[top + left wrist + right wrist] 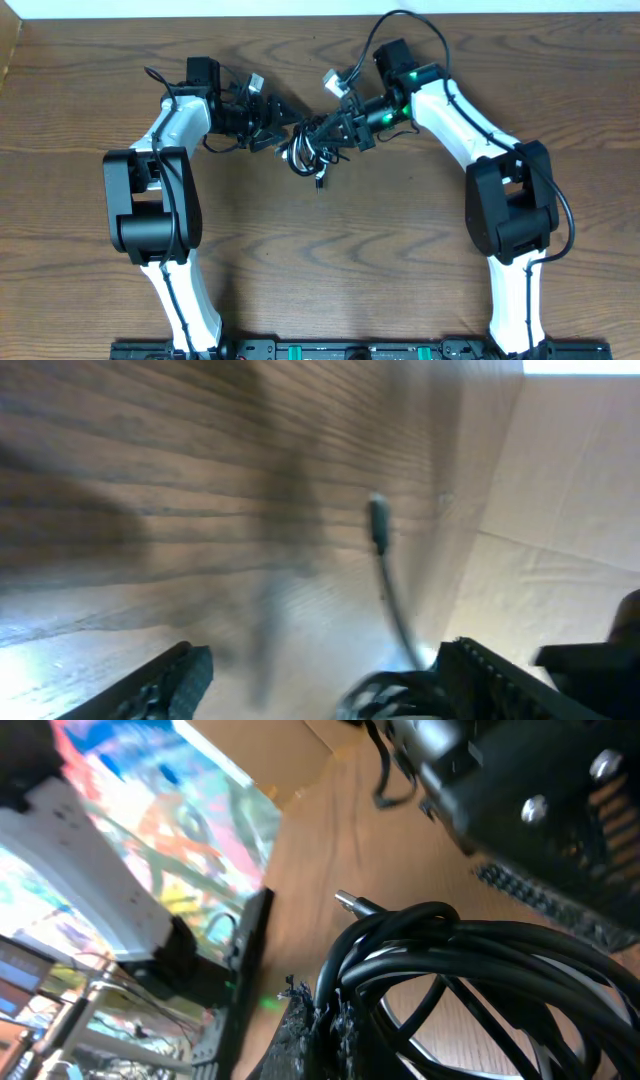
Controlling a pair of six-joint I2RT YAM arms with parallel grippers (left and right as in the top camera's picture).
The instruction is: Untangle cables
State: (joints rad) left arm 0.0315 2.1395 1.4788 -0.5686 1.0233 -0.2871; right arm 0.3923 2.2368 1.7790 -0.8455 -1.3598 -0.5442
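Note:
A bundle of thin black cables [305, 150] hangs in loops between my two grippers at the middle back of the table, and one plug end [320, 180] dangles below it. My right gripper [328, 128] is shut on several black cable loops [450, 960], pinched at its fingertips [320, 1020], with a silver-tipped plug [345, 900] sticking out beside them. My left gripper [280, 125] stands open just left of the bundle. In the blurred left wrist view, the left gripper [330, 680] has its fingers wide apart. Cable loops [385, 695] lie against its right finger [490, 680], and one plug end [378, 525] rises past it.
Thick black cords run along both arms, looping above the right arm [410, 20]. A pale wall [300, 8] borders the back of the wooden table [330, 250]. In the right wrist view the left arm's black gripper body [520, 810] is close above the bundle.

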